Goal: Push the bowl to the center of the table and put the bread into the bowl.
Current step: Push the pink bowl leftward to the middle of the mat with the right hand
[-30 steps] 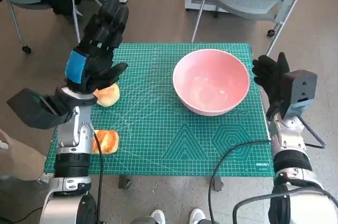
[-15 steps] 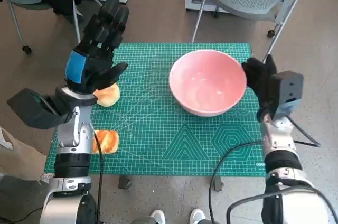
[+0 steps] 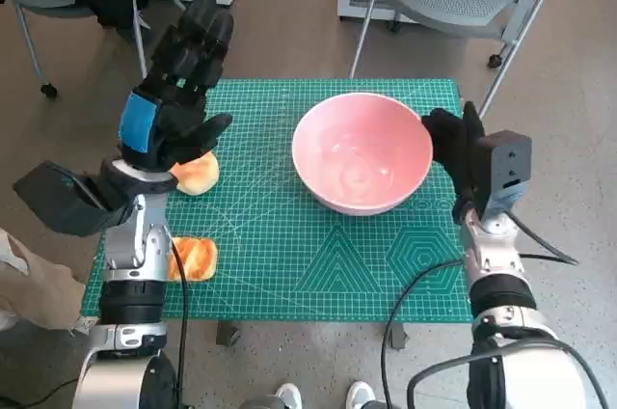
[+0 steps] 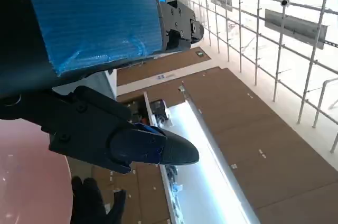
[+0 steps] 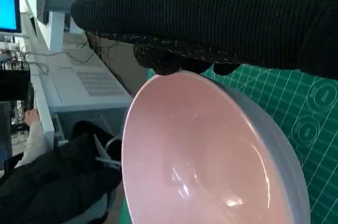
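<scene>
Green cutting mat (image 3: 289,264) covers the table. Pink bowl (image 3: 362,150) sits right of centre, so the push looks partly done. Right hand (image 3: 449,147) presses flat on its rim, gripping nothing. Left hand (image 3: 178,91) hovers with fingers spread, empty, over one bread roll (image 3: 198,174); second roll (image 3: 194,259) nearer. Bread not yet in the bowl.

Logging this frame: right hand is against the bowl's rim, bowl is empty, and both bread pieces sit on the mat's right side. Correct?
One error: both bread pieces lie on the mat's left side, not the right. The head view shows one piece of bread under the raised left hand and the other piece of bread nearer the mat's front edge. The rest holds: the right hand is against the empty bowl.
</scene>
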Tool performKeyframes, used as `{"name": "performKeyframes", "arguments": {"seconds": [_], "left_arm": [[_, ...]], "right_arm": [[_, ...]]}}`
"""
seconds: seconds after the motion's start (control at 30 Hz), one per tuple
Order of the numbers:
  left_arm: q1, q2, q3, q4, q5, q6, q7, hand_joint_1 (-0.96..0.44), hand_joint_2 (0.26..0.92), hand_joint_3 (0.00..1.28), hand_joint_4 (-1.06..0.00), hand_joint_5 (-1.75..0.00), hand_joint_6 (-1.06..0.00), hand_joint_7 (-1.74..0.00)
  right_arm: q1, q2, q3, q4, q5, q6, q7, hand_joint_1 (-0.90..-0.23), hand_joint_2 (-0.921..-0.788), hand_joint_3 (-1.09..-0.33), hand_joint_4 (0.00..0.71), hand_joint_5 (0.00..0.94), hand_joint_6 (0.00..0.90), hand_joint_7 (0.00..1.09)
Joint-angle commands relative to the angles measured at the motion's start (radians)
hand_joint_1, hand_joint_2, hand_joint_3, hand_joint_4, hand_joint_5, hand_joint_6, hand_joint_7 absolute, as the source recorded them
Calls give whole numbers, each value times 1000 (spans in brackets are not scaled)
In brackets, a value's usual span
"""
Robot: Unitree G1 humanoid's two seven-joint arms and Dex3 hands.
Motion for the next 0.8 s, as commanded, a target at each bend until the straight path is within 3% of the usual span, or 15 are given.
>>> {"name": "performKeyframes", "arguments": {"seconds": [0.03, 0.8], "left_arm": [[11, 12, 1, -16, 8, 3, 3, -700, 921, 209, -65, -2, -175, -13], [10, 10, 0, -15, 15, 2, 15, -698, 921, 211, -64, -1, -174, -13]], "right_arm": [[7, 20, 8, 10, -12, 15, 4, -688, -921, -834, 142, 12, 63, 286], [-17, 57, 25, 6, -34, 7, 9, -726, -921, -833, 165, 9, 71, 288]]}}
